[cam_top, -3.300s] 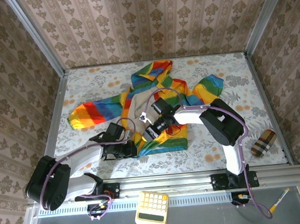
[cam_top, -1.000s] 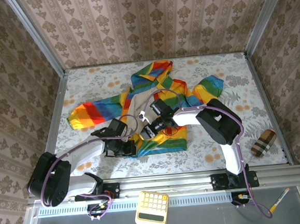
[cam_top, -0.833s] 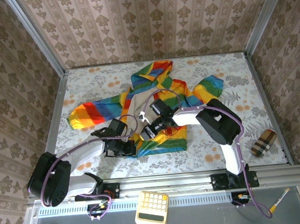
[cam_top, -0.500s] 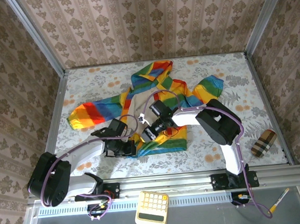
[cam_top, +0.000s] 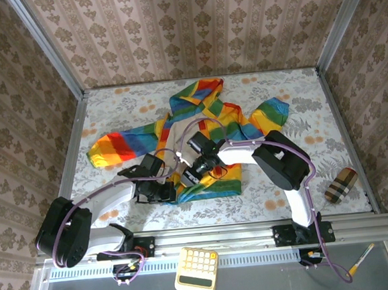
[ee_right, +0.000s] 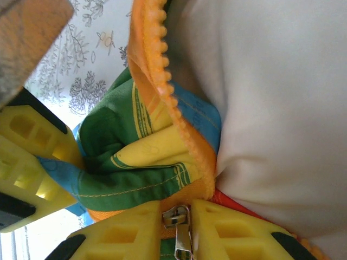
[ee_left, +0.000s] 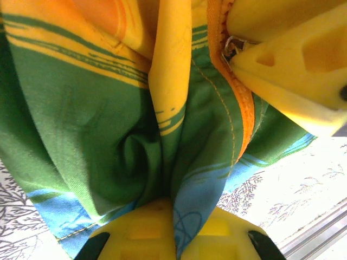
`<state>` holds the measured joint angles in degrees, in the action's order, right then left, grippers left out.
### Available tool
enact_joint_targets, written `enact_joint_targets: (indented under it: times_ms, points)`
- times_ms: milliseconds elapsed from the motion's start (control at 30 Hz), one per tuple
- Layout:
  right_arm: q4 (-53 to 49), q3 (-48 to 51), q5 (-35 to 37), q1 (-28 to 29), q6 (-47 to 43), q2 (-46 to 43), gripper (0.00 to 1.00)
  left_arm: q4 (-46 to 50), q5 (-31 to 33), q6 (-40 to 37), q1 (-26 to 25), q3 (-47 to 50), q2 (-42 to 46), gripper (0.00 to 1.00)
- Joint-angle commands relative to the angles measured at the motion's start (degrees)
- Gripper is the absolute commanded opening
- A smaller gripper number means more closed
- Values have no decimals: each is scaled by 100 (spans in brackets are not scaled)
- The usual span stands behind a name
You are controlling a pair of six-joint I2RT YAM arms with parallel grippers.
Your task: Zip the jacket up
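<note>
the jacket [cam_top: 205, 114] lies spread open in the middle of the worktop [cam_top: 110, 108], with the hood toward the far wall. the left tool [ee_left: 174, 215] is closed on a fold of the green and blue hem, near the low end of the orange zipper [ee_left: 242, 108]. the right tool [ee_right: 177, 214] is just beside it, part open around the metal pull [ee_right: 182, 238] of the zipper, and the beige lining [ee_right: 271, 108] lies just past its fingers.

The right fingers [ee_right: 127, 233], part open around the zipper pull [ee_right: 181, 232], have barely moved across the jacket [cam_top: 121, 142].
</note>
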<state>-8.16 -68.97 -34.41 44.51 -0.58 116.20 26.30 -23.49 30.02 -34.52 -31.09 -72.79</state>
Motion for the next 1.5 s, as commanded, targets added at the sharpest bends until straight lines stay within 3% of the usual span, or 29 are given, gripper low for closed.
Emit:
enact_joint_targets:
  times_ms: [0,233,433,767,1033,1467]
  points:
    - [-631,-29,606,163,-321,50,22,60,101,58,-6,70,64,0]
    - [-830,-57,963,310,-484,24,19,33,99,68,7,95,73,0]
    - [-871,47,1421,374,-581,-260,0,109,138,49,34,86,181,0]
    - [-882,-2,2091,322,-890,-833,0,459,263,0,42,-40,666,0]
    - [-944,-64,1642,234,-1247,-849,0,616,371,-48,42,-116,987,0]
    - [-997,-47,1444,243,-1471,-197,3,157,274,57,33,200,535,0]
